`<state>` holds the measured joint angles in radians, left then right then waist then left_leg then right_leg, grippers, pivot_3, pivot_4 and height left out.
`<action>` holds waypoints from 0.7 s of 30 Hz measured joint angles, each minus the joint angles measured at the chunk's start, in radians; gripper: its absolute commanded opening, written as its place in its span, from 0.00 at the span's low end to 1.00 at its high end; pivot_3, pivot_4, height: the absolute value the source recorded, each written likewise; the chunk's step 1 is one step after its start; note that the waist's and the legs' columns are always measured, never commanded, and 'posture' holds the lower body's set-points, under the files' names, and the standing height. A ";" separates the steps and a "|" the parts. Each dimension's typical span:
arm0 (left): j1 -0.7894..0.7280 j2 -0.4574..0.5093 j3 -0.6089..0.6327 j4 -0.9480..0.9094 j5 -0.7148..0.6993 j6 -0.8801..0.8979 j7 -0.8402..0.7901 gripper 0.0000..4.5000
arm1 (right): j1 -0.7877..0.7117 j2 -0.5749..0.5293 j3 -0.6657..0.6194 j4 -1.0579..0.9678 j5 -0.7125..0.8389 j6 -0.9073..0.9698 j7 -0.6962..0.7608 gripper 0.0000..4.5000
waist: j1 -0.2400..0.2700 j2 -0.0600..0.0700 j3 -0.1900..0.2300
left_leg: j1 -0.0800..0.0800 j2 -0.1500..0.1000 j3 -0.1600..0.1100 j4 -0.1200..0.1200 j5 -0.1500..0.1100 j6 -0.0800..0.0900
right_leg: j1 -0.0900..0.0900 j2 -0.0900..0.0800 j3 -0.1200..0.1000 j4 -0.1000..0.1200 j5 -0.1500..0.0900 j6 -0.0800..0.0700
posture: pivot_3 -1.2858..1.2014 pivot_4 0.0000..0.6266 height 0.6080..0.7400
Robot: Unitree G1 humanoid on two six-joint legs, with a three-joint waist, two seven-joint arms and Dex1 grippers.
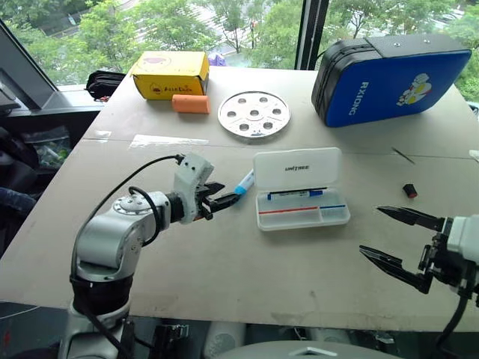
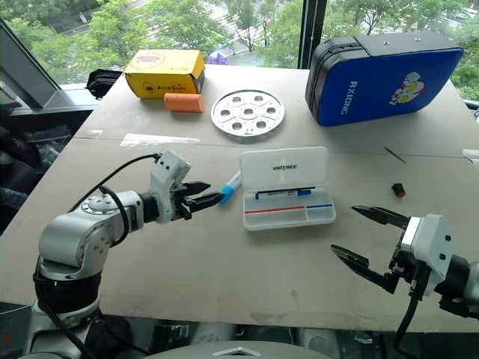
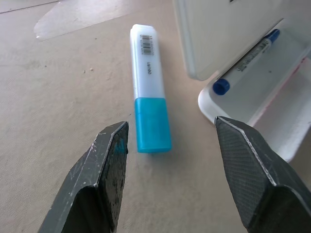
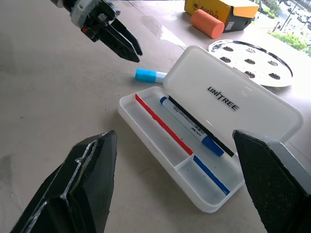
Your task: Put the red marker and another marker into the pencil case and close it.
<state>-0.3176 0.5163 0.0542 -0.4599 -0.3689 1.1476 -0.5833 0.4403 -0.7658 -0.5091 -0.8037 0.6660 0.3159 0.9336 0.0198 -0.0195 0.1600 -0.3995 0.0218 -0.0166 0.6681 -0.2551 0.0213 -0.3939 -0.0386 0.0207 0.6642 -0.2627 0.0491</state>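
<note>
**Pencil case stands open, one marker inside, one marker beside it**

The pencil case (image 1: 302, 196) lies open near the middle of the counter (image 1: 224, 262), its lid tilted up and back, so the tray is free to receive things from above. In the tray, close to the hinge, lies one marker with a blue cap (image 4: 190, 127). I see no red marker body there; the red and blue lines in the tray look like printed stripes, not pens.

Just beside the left end of the case, one highlighter with a light blue cap (image 3: 147, 109) lies flat on the counter, apart from the case. The left claw (image 1: 222, 200) is released and empty, its fingers spread and pointing at the cap of this highlighter; I judge it is lined up so to pick it as the next thing for the case. The right claw (image 2: 368, 244) is also released and empty, low over the counter on the right of the case, well apart from it, probably waiting to press the lid.

A small black and red object (image 1: 409, 190) lies right of the case; I cannot tell what it is.

Count: one case, two pens, two claws, both holding nothing.
</note>
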 measured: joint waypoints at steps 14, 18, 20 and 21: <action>-0.063 0.004 -0.210 0.242 0.161 -0.285 0.044 0.17 | 0.038 -0.008 -0.024 -0.006 0.002 0.026 -0.007 0.85 | -0.005 0.003 -0.004 | 0.002 0.000 0.002 0.000 0.000 0.000 | 0.000 0.001 0.001 0.000 0.000 0.000 | 0.52 0.24 1.00; -0.014 0.070 -0.152 0.227 0.103 -0.305 -0.041 0.17 | 0.055 0.004 -0.025 -0.014 0.001 0.022 -0.008 0.85 | -0.013 0.003 -0.004 | 0.002 0.001 0.003 -0.001 0.000 0.000 | -0.001 0.002 0.002 0.001 0.000 0.000 | 0.52 0.24 1.00; 0.046 0.173 -0.080 0.203 0.027 -0.297 -0.156 0.17 | 0.062 0.008 -0.030 -0.014 0.002 0.018 -0.001 0.85 | -0.019 0.003 -0.003 | 0.002 0.002 0.003 -0.002 0.000 0.000 | -0.002 0.003 0.002 0.001 0.000 0.000 | 0.52 0.24 1.00; 0.070 0.241 -0.026 0.192 -0.018 -0.290 -0.246 0.17 | 0.071 0.007 -0.038 -0.010 0.001 0.016 0.005 0.85 | -0.021 0.003 -0.003 | 0.002 0.003 0.003 -0.003 0.000 0.000 | -0.002 0.003 0.002 0.001 0.000 -0.001 | 0.52 0.24 1.00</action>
<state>-0.2477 0.7570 0.0287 -0.2681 -0.3871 0.8576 -0.8292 0.5112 -0.7589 -0.5468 -0.8134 0.6673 0.3315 0.9388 -0.0013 -0.0162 0.1575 -0.3979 0.0248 -0.0140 0.6649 -0.2552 0.0213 -0.3963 -0.0361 0.0223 0.6652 -0.2630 0.0485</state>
